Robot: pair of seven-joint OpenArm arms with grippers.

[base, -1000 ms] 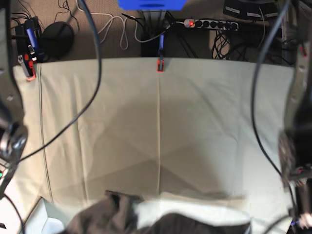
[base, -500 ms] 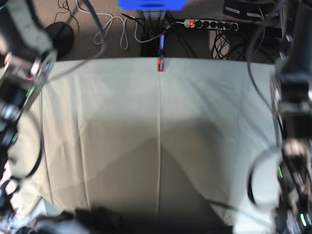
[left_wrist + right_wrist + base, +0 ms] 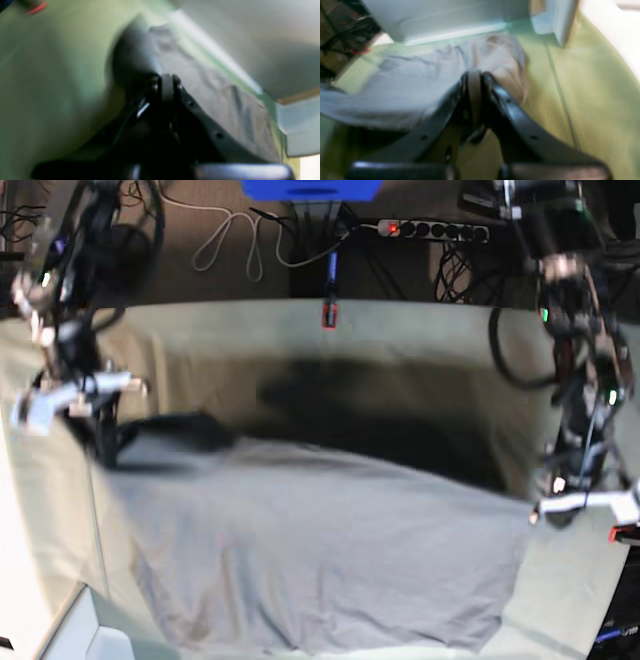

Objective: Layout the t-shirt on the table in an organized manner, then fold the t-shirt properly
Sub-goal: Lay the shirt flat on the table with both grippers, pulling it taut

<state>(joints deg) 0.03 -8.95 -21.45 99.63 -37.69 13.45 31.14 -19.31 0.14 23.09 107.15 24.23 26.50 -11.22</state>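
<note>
Layout step in hand. T-shirt (image 3: 310,550) spread in a billowing sheet over the tabletop (image 3: 420,350), from centre toward six o'clock, far edge raised. Left hand (image 3: 166,82) pinched shut on the three o'clock corner; right hand (image 3: 473,78) pinched shut on the nine o'clock corner. Recommended: keep both corners level and taut, lower evenly toward twelve o'clock, release only once flat.

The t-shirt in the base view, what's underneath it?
The t-shirt is spread over the table, whose pale green cloth shows around it. A dark shadow lies on the cloth just beyond its far edge. Whatever sits beneath the fabric's middle is covered.
</note>
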